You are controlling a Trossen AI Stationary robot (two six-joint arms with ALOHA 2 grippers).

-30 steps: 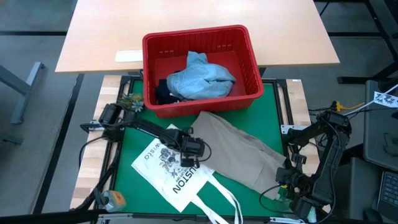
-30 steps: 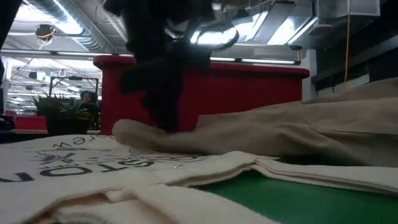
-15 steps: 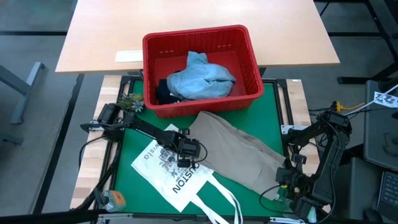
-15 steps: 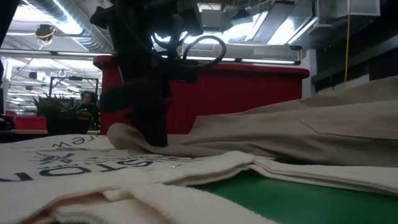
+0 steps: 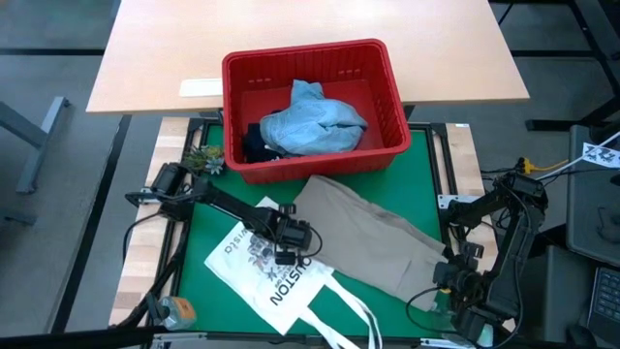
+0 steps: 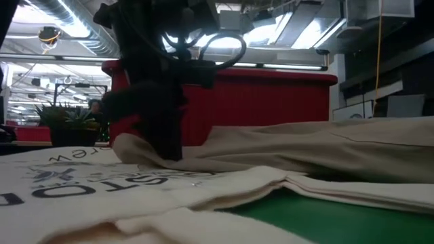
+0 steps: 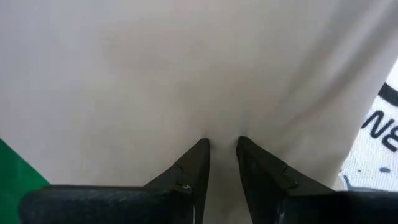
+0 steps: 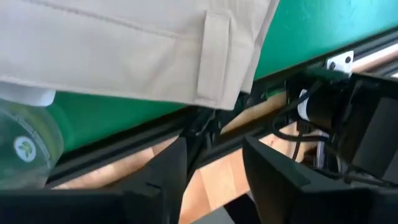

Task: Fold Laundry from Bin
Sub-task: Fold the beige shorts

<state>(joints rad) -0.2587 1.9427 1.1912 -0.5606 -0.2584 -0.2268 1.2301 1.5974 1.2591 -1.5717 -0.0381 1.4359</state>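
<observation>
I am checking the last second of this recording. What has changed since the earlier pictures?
The left gripper moved down slightly at the beige trousers beside the white bag. The right gripper let go of the trousers' waistband, which dropped flat. The red basket and jeans stayed put.

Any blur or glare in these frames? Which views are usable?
High view: evenly lit and sharp, bin and tote lettering readable. Low view: left gripper is a dark silhouette against bright ceiling lights, near cloth soft. Left wrist view: filled by khaki cloth, little detail. Right wrist view: clear, a belt loop shows crisply.
</observation>
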